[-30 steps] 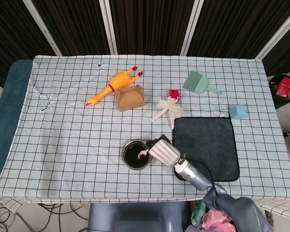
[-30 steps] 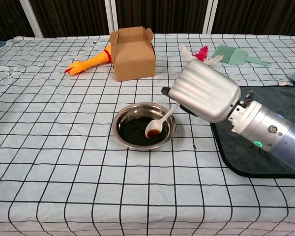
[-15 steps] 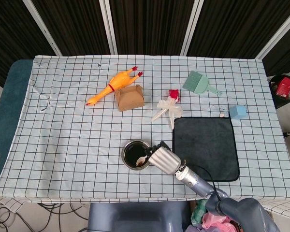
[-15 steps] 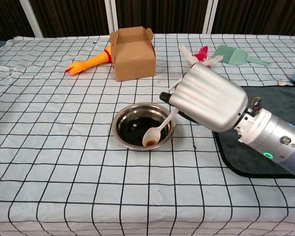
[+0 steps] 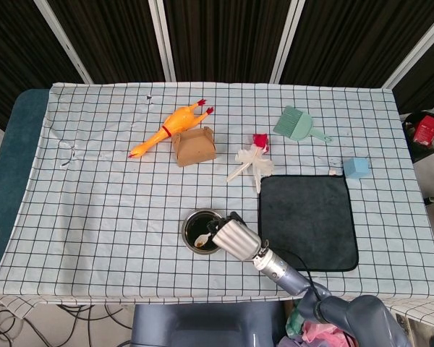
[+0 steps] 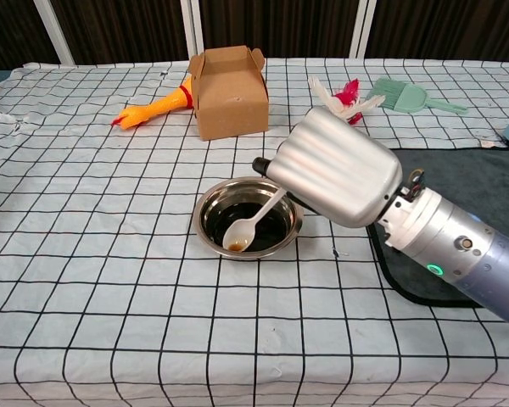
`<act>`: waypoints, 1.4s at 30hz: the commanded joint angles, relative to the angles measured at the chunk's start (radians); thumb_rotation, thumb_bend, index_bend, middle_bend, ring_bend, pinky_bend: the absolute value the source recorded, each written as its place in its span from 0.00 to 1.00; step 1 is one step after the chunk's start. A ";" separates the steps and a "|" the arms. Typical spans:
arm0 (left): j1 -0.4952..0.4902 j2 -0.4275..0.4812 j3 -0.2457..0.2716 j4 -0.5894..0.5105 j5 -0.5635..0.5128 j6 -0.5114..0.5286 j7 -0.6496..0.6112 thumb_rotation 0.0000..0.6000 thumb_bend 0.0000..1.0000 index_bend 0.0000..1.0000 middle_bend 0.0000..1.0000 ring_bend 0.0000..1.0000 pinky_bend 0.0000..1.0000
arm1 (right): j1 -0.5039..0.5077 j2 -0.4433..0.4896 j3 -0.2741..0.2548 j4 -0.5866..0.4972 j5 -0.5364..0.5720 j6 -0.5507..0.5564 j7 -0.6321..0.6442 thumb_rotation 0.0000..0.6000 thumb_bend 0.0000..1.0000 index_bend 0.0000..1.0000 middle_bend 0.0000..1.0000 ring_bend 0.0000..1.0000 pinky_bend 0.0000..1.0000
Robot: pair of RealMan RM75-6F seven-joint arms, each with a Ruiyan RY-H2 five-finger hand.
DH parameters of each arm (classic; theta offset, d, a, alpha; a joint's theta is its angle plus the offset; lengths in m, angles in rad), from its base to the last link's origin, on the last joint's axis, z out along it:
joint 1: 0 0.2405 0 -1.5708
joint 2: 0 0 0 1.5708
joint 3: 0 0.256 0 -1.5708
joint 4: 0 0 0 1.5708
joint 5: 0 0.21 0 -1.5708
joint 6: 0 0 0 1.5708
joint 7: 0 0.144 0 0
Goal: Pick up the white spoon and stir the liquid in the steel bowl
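Note:
My right hand grips the white spoon by its handle, just right of the steel bowl. The spoon slants down to the left, and its head sits at the bowl's near-left side in the dark liquid, with a brown drop in it. The fingers themselves are partly hidden behind the back of the hand. Only a black tip of my left hand appears, at the head view's left edge.
A dark mat lies right of the bowl under my right forearm. Farther back are a cardboard box, a rubber chicken, a white and red feathered toy, a green brush and a blue cube.
My right hand has moved left over the bowl's right rim. The spoon head swept from the bowl's right side to its near-left side.

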 commanded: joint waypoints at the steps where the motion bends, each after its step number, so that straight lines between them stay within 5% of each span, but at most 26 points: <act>1: 0.000 0.000 0.000 0.000 0.000 0.000 0.000 1.00 0.32 0.13 0.00 0.00 0.00 | 0.005 -0.017 0.009 0.019 0.005 -0.003 0.007 1.00 0.44 0.78 0.88 1.00 1.00; 25: -0.002 -0.002 -0.002 0.002 -0.003 -0.003 0.004 1.00 0.32 0.13 0.00 0.00 0.00 | 0.039 -0.127 0.047 0.212 0.052 -0.020 0.071 1.00 0.45 0.78 0.88 1.00 1.00; 42: -0.001 -0.003 -0.002 -0.002 -0.006 -0.001 0.010 1.00 0.32 0.13 0.00 0.00 0.00 | 0.017 -0.112 0.019 0.250 0.059 0.010 0.085 1.00 0.45 0.78 0.88 1.00 1.00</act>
